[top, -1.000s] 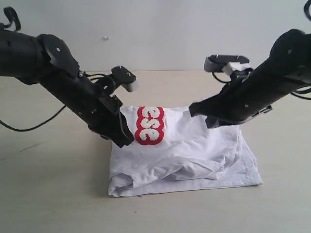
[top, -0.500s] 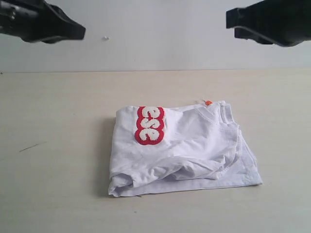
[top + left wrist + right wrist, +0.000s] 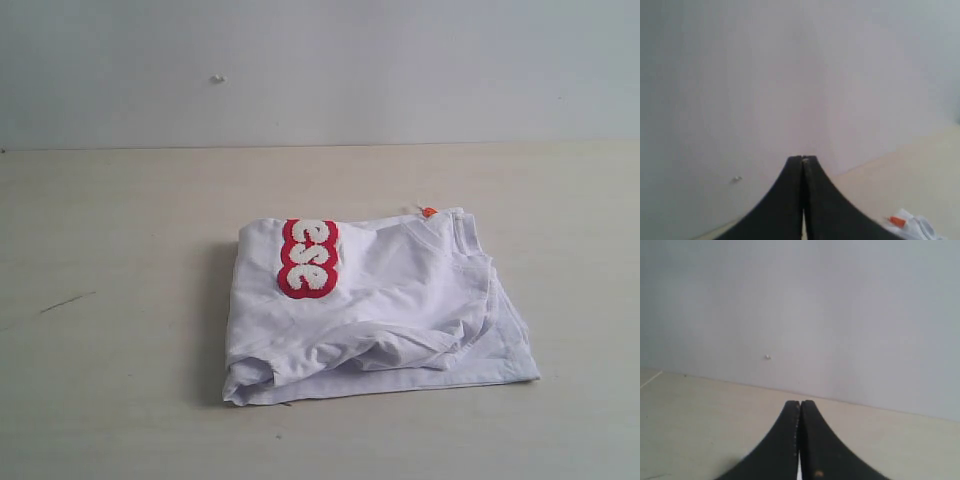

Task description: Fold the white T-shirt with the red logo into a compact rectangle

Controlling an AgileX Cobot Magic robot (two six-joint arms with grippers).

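Now both arms are clear of the folded shirt

We have pulled both arms up and out of the exterior view; a second ago they were down at the cloth. Our left hand (image 3: 803, 159) and right hand (image 3: 800, 402) are pinched tight on nothing. The thin, wrinkled white cotton T-shirt (image 3: 380, 310) lies alone mid-way across the pale beige bench (image 3: 120, 350), a rough rectangle, its red fuzzy logo patch (image 3: 308, 258) at the far left and its near edge bunched. We judge the fold finished, if untidy.

A pale beige table (image 3: 120, 400) runs back to a plain light grey wall (image 3: 420, 70). 1 small white speck (image 3: 218, 79) sits on the wall, a little above the seam. 1 thin dark streak (image 3: 68, 301) marks the tabletop at the left of the exterior view.
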